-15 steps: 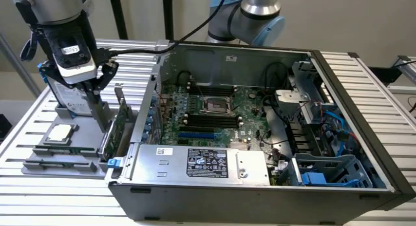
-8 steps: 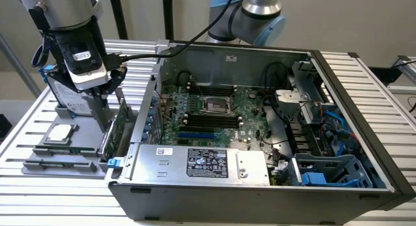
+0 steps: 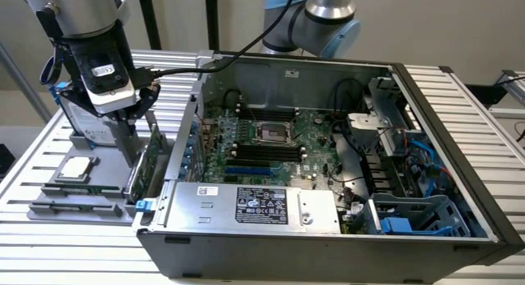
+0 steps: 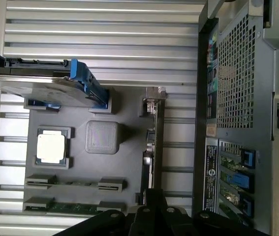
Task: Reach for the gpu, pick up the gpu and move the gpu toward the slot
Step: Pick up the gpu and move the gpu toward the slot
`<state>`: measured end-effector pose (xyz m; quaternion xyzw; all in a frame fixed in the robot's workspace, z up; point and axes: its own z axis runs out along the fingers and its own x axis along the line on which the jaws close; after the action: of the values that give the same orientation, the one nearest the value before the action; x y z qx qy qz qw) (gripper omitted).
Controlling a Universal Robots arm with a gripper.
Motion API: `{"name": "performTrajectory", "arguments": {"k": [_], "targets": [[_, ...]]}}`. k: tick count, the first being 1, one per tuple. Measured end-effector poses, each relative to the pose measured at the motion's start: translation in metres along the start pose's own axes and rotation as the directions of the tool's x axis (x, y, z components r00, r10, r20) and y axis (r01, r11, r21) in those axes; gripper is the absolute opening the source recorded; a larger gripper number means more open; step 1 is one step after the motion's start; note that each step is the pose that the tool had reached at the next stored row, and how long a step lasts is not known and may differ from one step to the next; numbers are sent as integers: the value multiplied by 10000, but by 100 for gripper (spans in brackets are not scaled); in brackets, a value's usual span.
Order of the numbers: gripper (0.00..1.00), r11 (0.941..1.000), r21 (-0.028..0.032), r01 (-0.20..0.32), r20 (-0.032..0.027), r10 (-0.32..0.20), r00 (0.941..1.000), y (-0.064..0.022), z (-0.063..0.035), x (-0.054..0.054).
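The gpu (image 3: 151, 157) is standing on edge in a gray tray (image 3: 41, 210) on the slatted surface (image 3: 74, 251), just beside the outer wall of the open case (image 3: 328, 251). The pincer (image 3: 134, 116) is hanging right above the card's upper edge; whether it is released or clenched I cannot tell, and I cannot tell whether it is touching the card. The card is looking light and stiff but fragile: a thin board with exposed parts on its faces, likely to pivot or slip if pinched far off its middle. The bare upper edge, taken across the board's thickness, is seeming the safest place to hold it, with a gentle squeeze. Room is running tight sideways: the case wall is crowding one face, while a raised block (image 3: 125, 144) of the tray and the upright drive (image 3: 80, 122) are standing near the other. Straight up is lying open. Any path toward the board (image 3: 271, 144) inside is having to clear the wall's top rim, and cables (image 3: 348, 156) and the metal box (image 3: 254, 206) along the near side are narrowing the space within.
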<state>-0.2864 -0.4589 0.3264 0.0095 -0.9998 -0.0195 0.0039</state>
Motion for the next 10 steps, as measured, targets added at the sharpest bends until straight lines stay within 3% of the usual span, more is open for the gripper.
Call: {"name": "performTrajectory", "arguments": {"k": [5, 8, 10], "targets": [[12, 10000, 0, 0, 0, 0, 10000, 0, 0, 0], [30, 10000, 0, 0, 0, 0, 10000, 0, 0, 0], [36, 10000, 0, 0, 0, 0, 10000, 0, 0, 0]]}}
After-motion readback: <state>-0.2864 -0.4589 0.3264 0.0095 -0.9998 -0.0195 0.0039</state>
